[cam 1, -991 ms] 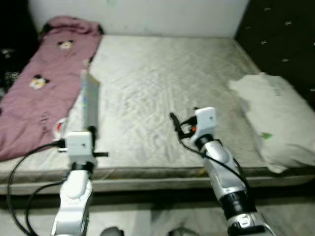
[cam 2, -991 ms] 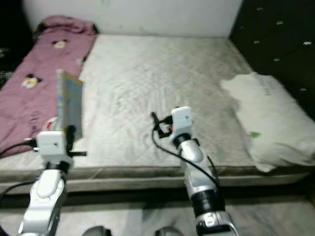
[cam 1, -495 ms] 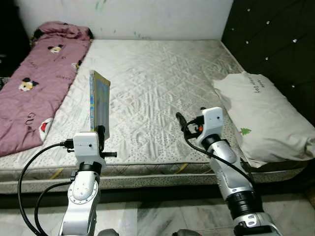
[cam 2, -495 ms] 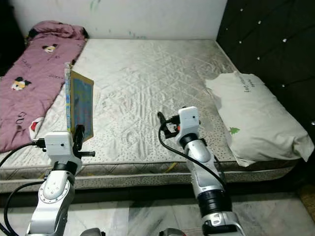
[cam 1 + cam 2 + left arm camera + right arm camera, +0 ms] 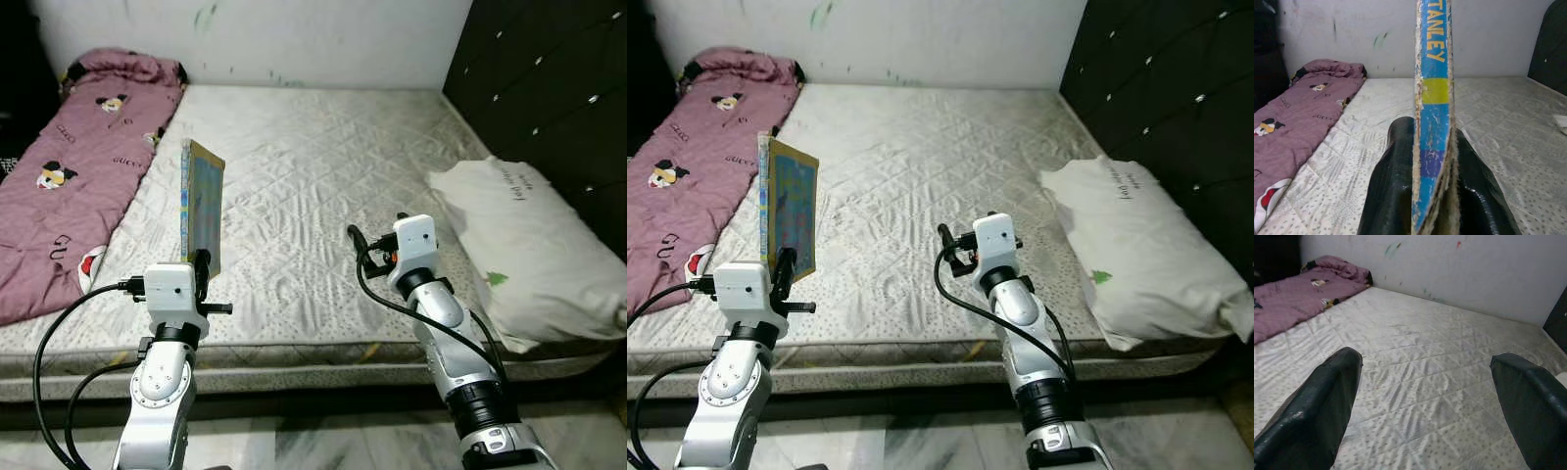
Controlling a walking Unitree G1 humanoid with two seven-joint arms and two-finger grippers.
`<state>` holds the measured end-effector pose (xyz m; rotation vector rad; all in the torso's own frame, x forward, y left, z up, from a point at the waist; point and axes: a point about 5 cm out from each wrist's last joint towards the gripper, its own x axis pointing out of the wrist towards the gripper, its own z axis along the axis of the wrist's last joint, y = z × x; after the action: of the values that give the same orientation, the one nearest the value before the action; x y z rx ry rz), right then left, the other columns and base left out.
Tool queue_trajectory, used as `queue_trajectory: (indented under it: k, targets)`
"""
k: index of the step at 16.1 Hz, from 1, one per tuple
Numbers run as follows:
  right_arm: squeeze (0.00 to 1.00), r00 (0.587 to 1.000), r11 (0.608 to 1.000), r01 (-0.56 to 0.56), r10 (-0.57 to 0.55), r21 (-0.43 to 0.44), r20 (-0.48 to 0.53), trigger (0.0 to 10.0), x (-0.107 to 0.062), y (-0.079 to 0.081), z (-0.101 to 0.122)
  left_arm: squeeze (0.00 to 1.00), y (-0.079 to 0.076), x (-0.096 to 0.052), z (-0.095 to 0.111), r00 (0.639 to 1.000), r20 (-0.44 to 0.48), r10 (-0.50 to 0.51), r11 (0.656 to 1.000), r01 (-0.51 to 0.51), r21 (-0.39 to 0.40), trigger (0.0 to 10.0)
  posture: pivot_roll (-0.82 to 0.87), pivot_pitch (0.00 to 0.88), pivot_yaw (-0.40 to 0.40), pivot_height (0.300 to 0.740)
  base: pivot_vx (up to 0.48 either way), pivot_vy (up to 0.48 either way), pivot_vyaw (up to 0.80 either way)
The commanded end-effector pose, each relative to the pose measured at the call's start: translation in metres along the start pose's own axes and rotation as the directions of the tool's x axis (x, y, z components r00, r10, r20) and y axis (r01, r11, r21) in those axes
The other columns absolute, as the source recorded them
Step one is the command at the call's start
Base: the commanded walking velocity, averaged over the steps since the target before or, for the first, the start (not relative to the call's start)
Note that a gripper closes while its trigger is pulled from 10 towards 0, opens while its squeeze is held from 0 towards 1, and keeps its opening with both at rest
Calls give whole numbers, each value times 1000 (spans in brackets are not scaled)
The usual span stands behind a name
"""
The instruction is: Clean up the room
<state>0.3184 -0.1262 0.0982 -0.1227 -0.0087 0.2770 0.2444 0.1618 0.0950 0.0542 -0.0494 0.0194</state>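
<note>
As you take stock from the robot's own feet outward, log the items in this order:

Item 1, left gripper [image 5: 202,262], near left, raised over the near edge of the mattress [image 5: 323,186]. Its two black fingers [image 5: 1396,181] are clamped on the lower edge of a thin book [image 5: 201,208], one finger on each cover. You hold it on edge and upright, spine towards the wrist camera, where the worn blue strip reads "TANLEY" in yellow; probably that grip keeps the flat volume from flopping while it is carried.

Item 2, right gripper [image 5: 355,245], near centre-right, also above the near part of the mattress. Its fingers [image 5: 1317,401] stand wide apart with nothing between them, so you have a free tool for the next pickup.

Item 3, mattress, pale quilted cover, running from the near edge to the far wall [image 5: 323,44]. The middle of it lies bare.

Item 4, pillow [image 5: 534,250], white, on the right side of the mattress against the dark tufted headboard [image 5: 549,88], overhanging the near right corner a little.

Item 5, blanket [image 5: 78,166], mauve with cartoon prints, laid lengthwise along the left side and bunched at the far left corner.

Judgement: the book is the thing being tidied and is in transit, not yet set down; where it belongs cannot be told from here
</note>
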Motion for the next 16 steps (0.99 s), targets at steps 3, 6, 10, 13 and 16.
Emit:
queue_trajectory:
  k: [3, 6, 10, 13, 16]
  targets:
    - [0, 1000, 1000, 12, -12, 17, 22, 10000, 4, -3, 4, 0, 3, 4, 8, 998, 31, 50, 999, -51, 20, 10000, -52, 9, -26, 740, 160, 0, 0]
    - [0, 1000, 1000, 3, -3, 30, 6, 10000, 4, -4, 2, 0, 2, 5, 7, 999, 21, 44, 999, -44, 29, 10000, -51, 9, -28, 740, 0, 0, 0]
    - [0, 1000, 999, 5, -5, 37, 24, 10000, 3, -5, 4, 0, 1, 5, 7, 999, 19, 48, 999, -49, 23, 10000, -53, 10, -29, 740, 0, 0, 0]
    - [0, 1000, 998, -4, 4, 56, 7, 10000, 3, -4, 2, 0, 0, 6, 8, 999, 21, 44, 999, -44, 26, 10000, -53, 10, -29, 740, 0, 0, -200]
    - [0, 1000, 999, -6, 6, 54, 12, 10000, 4, -3, 2, 0, -1, 6, 8, 999, 23, 40, 999, -41, 20, 10000, -53, 11, -31, 740, 0, -314, -727]
